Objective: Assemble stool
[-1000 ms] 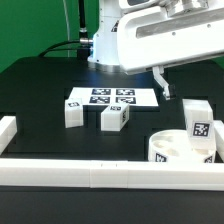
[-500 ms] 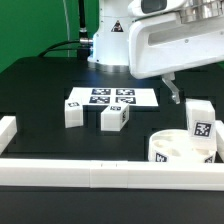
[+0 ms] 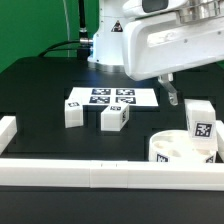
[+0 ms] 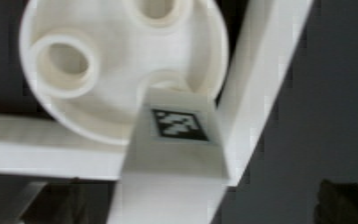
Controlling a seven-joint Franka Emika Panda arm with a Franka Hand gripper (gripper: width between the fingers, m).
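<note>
The stool's round white seat [image 3: 176, 150] with its sockets lies at the exterior view's right front, against the border rail. One leg block [image 3: 198, 121] with a tag stands upright on the seat's far side. Two more leg blocks [image 3: 73, 111] [image 3: 115, 117] lie on the black table near the middle. My gripper [image 3: 172, 92] hangs open above the seat and the upright leg. In the wrist view the seat [image 4: 105, 70] fills the upper left of the frame, and the tagged leg [image 4: 179, 125] runs toward my gripper [image 4: 185, 205]. Its dark fingers [image 4: 30, 200] stand apart on either side, with gaps.
The marker board [image 3: 110, 97] lies flat behind the two loose legs. Long white border rails run along the table's front [image 3: 100, 173] and stand at the left [image 3: 8, 128]. In the wrist view a rail [image 4: 268, 70] passes beside the seat. The arm's base stands at the back.
The arm's hand has stayed over the seat and the upright leg. The jaws stayed open. The loose legs on the table have not moved.
</note>
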